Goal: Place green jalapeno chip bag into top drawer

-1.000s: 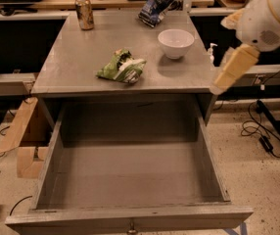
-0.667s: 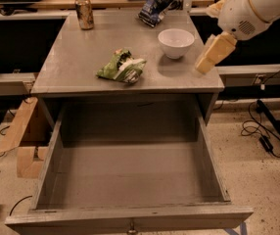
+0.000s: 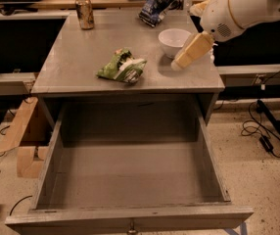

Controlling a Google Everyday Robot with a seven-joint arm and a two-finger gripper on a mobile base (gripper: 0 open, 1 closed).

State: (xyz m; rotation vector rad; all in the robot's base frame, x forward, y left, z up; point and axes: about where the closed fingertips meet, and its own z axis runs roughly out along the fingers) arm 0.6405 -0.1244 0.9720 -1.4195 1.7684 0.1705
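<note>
The green jalapeno chip bag (image 3: pixel 122 66) lies crumpled on the grey countertop (image 3: pixel 76 58), near its front edge. The top drawer (image 3: pixel 130 180) is pulled wide open below it, its flat bottom bare, with a small knob (image 3: pixel 131 225) on the front. My gripper (image 3: pixel 180 61) hangs from the white arm (image 3: pixel 243 6) over the right part of the countertop. It is just in front of a white bowl, to the right of the bag and apart from it. It holds nothing that I can see.
A white bowl (image 3: pixel 174 39) stands right of the bag. A dark blue-and-white chip bag (image 3: pixel 157 4) and a drink can (image 3: pixel 84 12) sit at the back. A cardboard box (image 3: pixel 25 141) is on the floor left, cables (image 3: pixel 265 133) on the right.
The arm has swung left and inward, from beyond the countertop's right edge to over its right part beside the bowl. The bag and drawer have not moved.
</note>
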